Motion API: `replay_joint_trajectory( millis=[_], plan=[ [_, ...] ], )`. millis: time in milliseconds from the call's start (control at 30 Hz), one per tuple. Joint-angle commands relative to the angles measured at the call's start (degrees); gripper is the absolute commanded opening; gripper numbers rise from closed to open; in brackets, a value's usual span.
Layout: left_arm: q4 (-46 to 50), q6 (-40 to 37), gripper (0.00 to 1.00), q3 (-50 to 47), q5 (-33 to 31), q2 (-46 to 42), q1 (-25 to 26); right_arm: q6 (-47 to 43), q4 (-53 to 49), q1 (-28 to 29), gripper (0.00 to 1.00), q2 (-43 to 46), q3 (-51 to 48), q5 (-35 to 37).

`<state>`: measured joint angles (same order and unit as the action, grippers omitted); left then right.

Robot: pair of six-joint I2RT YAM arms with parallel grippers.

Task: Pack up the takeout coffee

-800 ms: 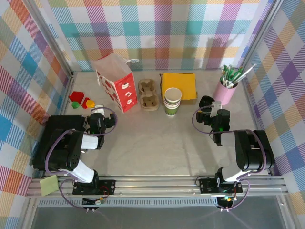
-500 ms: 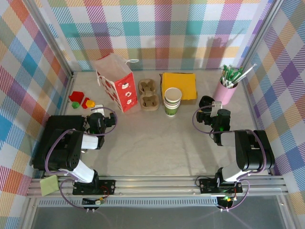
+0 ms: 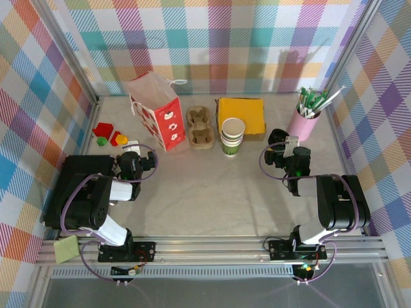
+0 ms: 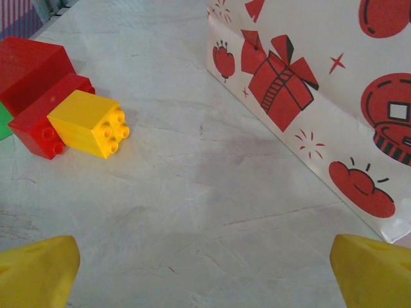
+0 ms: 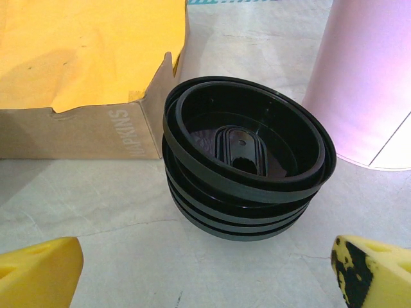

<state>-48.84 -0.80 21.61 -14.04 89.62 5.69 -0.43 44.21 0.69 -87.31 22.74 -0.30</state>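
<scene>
left tool (image 4: 204,269), right tool (image 5: 207,269) — agape

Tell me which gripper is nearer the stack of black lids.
Right. The right gripper sits just in front of the lids; the left gripper is across the table, beside the gift bag.

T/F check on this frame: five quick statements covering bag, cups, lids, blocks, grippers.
1. The gift bag lies flat. False: it stands upright.
2. The cup stack stands right of the pulp carrier. True.
3. The left gripper grips the yellow block. False: its jaws are open and the block lies apart from it.
4. The black lids sit stacked beside the pink cup. True.
5. The right gripper is shut. False: it is open and empty.
</scene>
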Motion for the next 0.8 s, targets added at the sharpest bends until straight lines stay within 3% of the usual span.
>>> replay_joint_trajectory(
  millis=[0, 133, 233, 333, 433, 533, 600, 767],
  plan=[
    [-1.09, 1.49, 1.00, 0.17, -2.28, -2.39, -0.33, 0.95, 3.08, -0.49, 0.99, -0.21, 0.75, -0.77],
    [1.65, 1.99, 1.00, -1.27, -5.90, -8.72, 0.26, 1.83, -0.71, -0.43, 0.99, 6.00, -0.07, 1.24],
    [10.28, 4.15, 1.00, -0.73, -9.99, -17.63, 0.71, 4.01, -16.58, -0.50, 0.99, 13.90, 3.34, 6.37],
    [22.72, 7.32, 1.00, 2.01, -13.94, -28.38, 1.61, 8.44, -32.15, -0.49, 0.99, 22.44, 7.25, 8.68],
    [39.82, 15.07, 1.00, 8.03, -16.68, -38.11, 1.93, 20.11, -50.96, -0.44, 0.99, 30.09, 14.54, 9.63],
    [62.00, 25.20, 1.00, 19.38, -18.60, -41.00, 1.95, 25.67, -66.75, -0.35, 0.99, 32.03, 24.21, -1.24],
    [75.33, 28.04, 1.00, 27.72, -14.32, -39.65, 2.01, 28.89, -72.82, 0.59, 0.99, 31.02, 29.72, -6.50],
    [89.90, 27.74, 1.00, 39.34, 1.28, -37.04, 2.52, 34.04, -90.42, 9.80, 0.99, 21.16, 46.99, -3.47]
  ],
)
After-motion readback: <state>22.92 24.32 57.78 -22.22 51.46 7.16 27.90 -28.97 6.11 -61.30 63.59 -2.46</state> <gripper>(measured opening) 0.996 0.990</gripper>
